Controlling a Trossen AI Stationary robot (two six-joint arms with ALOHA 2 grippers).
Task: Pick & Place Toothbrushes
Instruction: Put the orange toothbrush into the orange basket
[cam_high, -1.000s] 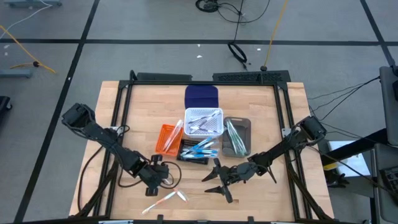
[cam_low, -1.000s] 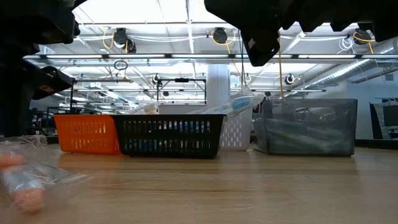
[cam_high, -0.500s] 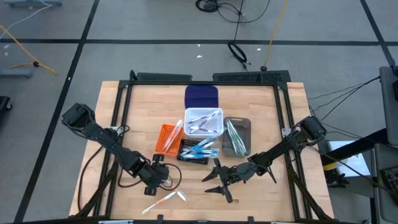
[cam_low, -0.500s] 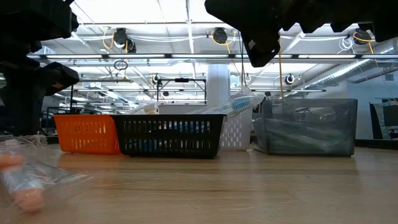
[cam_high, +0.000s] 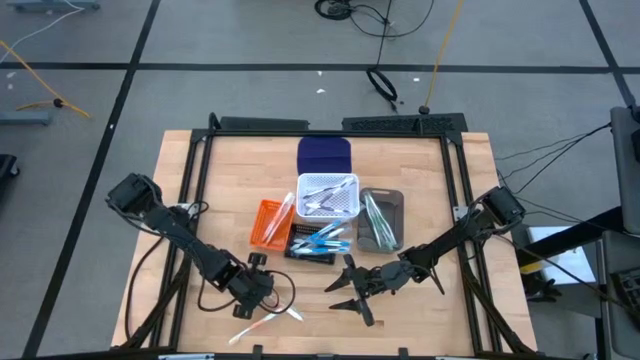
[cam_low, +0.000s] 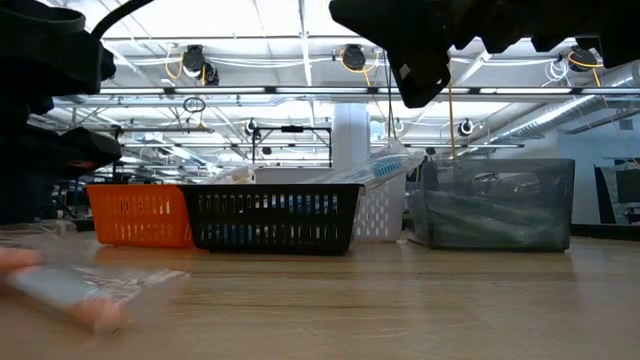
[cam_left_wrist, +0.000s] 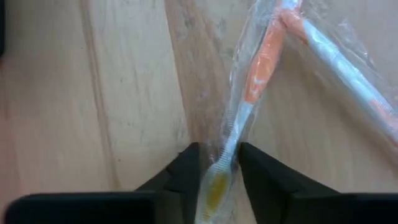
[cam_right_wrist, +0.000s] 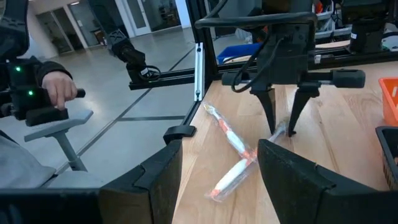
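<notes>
Left tool (cam_high: 262, 296) at 7 o'clock on the tabletop (cam_high: 200, 200), fingers slightly parted astride a wrapped toothbrush (cam_left_wrist: 239, 118) lying flat, not yet pinched; a second toothbrush (cam_left_wrist: 348, 68) crosses it. Right tool (cam_high: 345, 290) waits at 5 o'clock, spread wide, empty

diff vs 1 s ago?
The left gripper has moved straight down onto the two wrapped toothbrushes; its fingers now straddle one, and the low view shows them shifted. The right gripper and the bins are unchanged.
</notes>
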